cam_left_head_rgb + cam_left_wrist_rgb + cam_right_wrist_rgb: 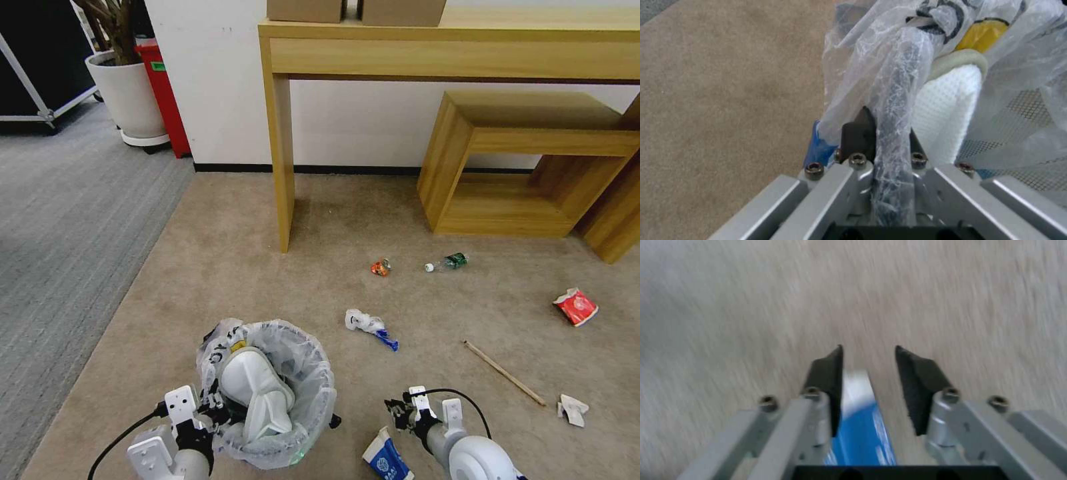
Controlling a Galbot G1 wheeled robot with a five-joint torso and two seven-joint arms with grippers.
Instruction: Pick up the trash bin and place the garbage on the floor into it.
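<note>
Right wrist view: wrapper between end effector fingers.

Trash bin holds slippers; right of the bin lie wrapper, stick, packet; bottle beyond.

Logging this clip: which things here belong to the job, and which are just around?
Job: trash bin held by left gripper, slippers inside; wrapper beneath right gripper; bottle, stick on floor.
Around: desk, plant pot.
</note>
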